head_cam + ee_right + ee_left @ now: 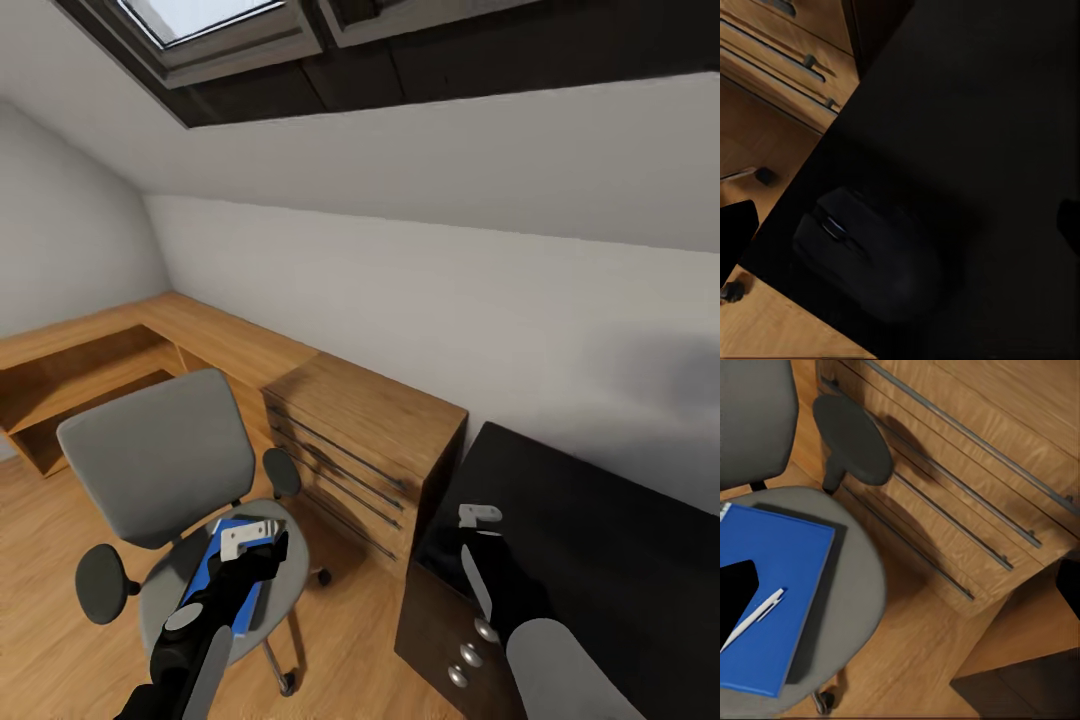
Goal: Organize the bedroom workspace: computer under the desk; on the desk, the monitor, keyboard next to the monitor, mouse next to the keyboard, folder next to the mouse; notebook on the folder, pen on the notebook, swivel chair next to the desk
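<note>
Your left gripper (262, 545) hangs right over the folder (772, 600), which lies flat on the chair (160, 450) seat. Left arm is clearly the nearer one; your right gripper (478, 530) is across at the desk (620, 560) corner, well apart from the chair.

The folder's long axis runs front to back on the seat, roughly in line with your forearm. The pen (751, 619) lies on the blue cover, slanted across it. No notebook that I can make out.

Left jaws: open; two dark fingers show at opposite edges of the wrist view, the left one over the folder. Right jaws: open too.

The mouse (866, 259) sits on the black top near the desk corner, just below your right gripper.

My read: the folder goes first, to the desk beside the mouse. The wooden dresser (370, 450) stands between chair and desk, so expect a carry past it. The pen may roll off.
</note>
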